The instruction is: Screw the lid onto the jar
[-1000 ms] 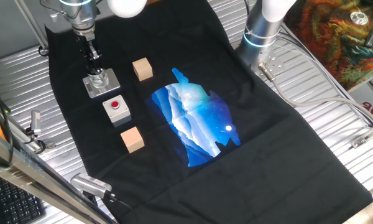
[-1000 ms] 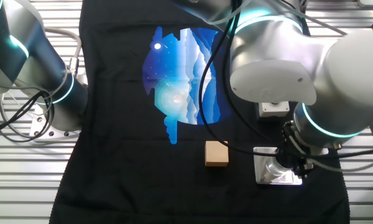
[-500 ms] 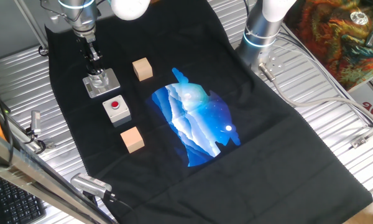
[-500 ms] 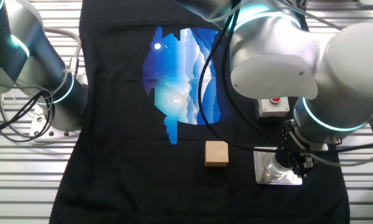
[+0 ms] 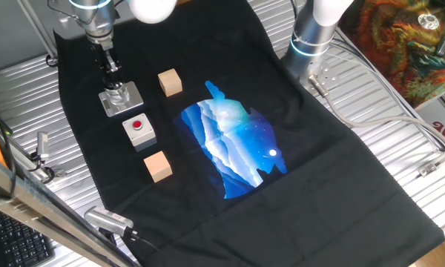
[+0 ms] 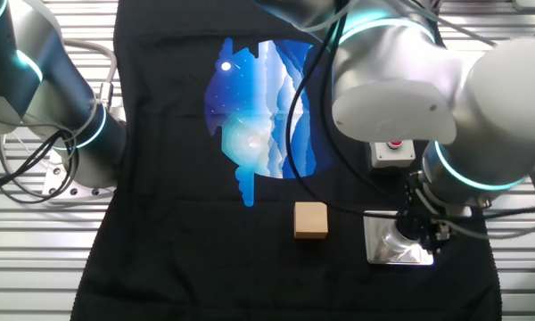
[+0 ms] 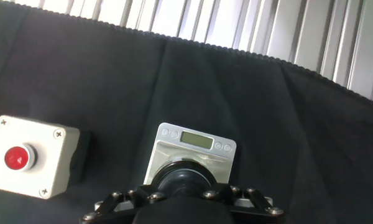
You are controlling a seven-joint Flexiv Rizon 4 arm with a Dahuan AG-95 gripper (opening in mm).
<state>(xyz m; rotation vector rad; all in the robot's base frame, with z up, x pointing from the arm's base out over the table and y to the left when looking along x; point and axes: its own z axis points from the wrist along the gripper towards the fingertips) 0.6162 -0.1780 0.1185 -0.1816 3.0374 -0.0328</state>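
The jar (image 5: 118,94) stands on a small digital scale at the far left of the black cloth. It shows as a pale cylinder (image 6: 394,242) on the scale (image 6: 374,255) in the other fixed view. My gripper (image 5: 114,80) comes straight down onto its top. In the hand view the black round lid (image 7: 183,179) sits between the fingers (image 7: 150,196), directly over the scale (image 7: 168,152). The gripper (image 7: 183,188) is shut on the lid. The jar's body is hidden under the lid in that view.
A grey box with a red button (image 5: 139,130) sits just in front of the jar, also left of it in the hand view (image 7: 31,163). Two wooden cubes (image 5: 170,82) (image 5: 157,165) lie nearby. A second arm's base (image 5: 311,37) stands at the far side.
The arm's upper joints have turned slightly over the jar, uncovering the red button in the other fixed view. Jar and scale have stayed in place.
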